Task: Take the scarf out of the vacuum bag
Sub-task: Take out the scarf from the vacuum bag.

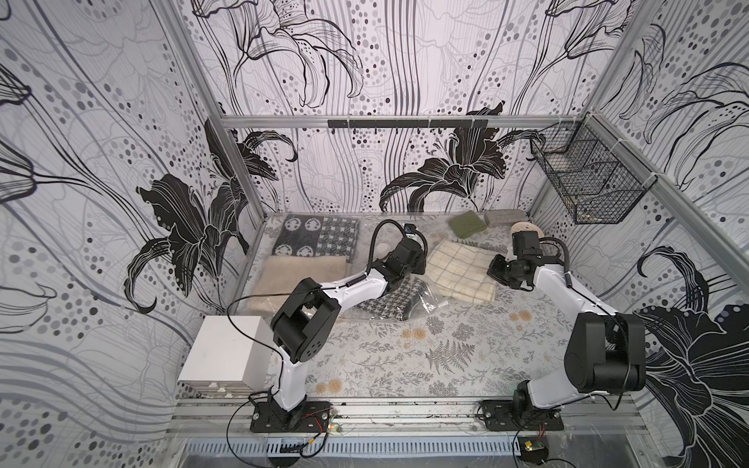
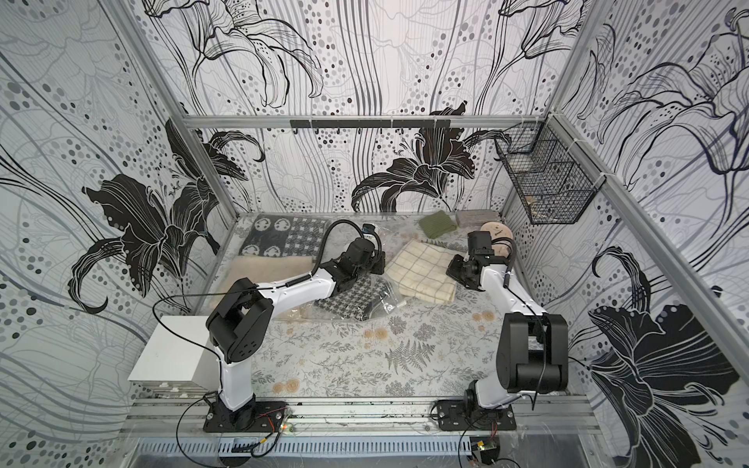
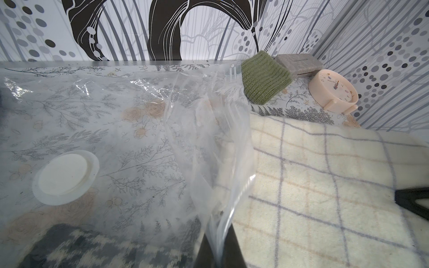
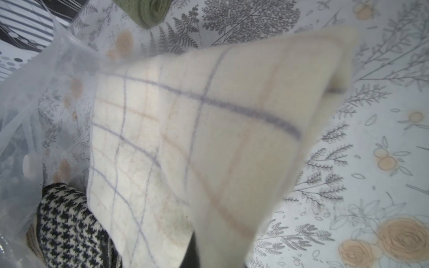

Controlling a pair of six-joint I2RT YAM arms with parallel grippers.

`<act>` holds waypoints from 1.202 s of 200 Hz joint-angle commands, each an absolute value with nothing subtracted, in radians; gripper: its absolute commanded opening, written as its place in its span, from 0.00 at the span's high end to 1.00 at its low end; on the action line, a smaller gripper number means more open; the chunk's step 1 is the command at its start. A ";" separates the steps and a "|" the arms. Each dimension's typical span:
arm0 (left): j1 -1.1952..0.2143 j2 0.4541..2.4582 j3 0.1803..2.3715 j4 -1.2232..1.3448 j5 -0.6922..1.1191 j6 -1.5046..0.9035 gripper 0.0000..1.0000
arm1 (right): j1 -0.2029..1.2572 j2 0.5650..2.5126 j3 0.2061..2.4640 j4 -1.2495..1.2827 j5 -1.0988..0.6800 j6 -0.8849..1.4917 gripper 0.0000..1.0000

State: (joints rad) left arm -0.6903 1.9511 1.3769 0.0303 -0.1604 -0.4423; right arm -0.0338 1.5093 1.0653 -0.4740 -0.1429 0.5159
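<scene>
Leftmost, a white box [image 1: 227,352] sits at the near edge of the floral worktop [image 1: 405,364]. Behind it lie a beige blanket [image 1: 300,275] and, at the back wall, a black-and-white patterned blanket [image 1: 314,239].

Next comes the vacuum bag [image 3: 139,97], clear and crinkled, spread flat across the middle of the worktop with its round white valve [image 3: 65,177] facing up. A houndstooth knit [image 1: 389,304] lies inside the bag at its near end. The left end effector [image 3: 218,246] is closed, pinching a fold of the bag's plastic at the edge beside the scarf.

The scarf [image 1: 458,271], cream with a thin grey and tan check, lies folded just right of the bag. It is almost wholly outside; only its left edge sits under the loose plastic flap. The right end effector [image 1: 497,275] is closed on the scarf's right corner, which the right wrist view shows raised off the worktop.

Further back and right sit a folded green knit [image 1: 466,225], a grey case [image 1: 504,217] touching it, and a cream clock [image 3: 334,92] lying face up. A black wire basket [image 1: 583,178] hangs on the right wall
</scene>
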 commanded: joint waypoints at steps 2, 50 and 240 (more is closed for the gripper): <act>-0.686 1.930 1.367 0.088 -0.180 -0.449 1.00 | -0.067 1.459 1.049 -0.506 -0.096 0.550 1.00; -0.686 1.924 1.355 0.091 -0.184 -0.451 1.00 | -0.120 1.439 1.039 -0.544 -0.054 0.569 1.00; -0.675 1.916 1.321 0.109 -0.197 -0.456 1.00 | -0.304 1.158 0.669 -0.576 0.170 1.078 1.00</act>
State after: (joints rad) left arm -0.6880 1.9511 1.3315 0.0692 -0.1688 -0.4496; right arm -0.3000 1.1904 0.7120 -0.5571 0.1207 0.9356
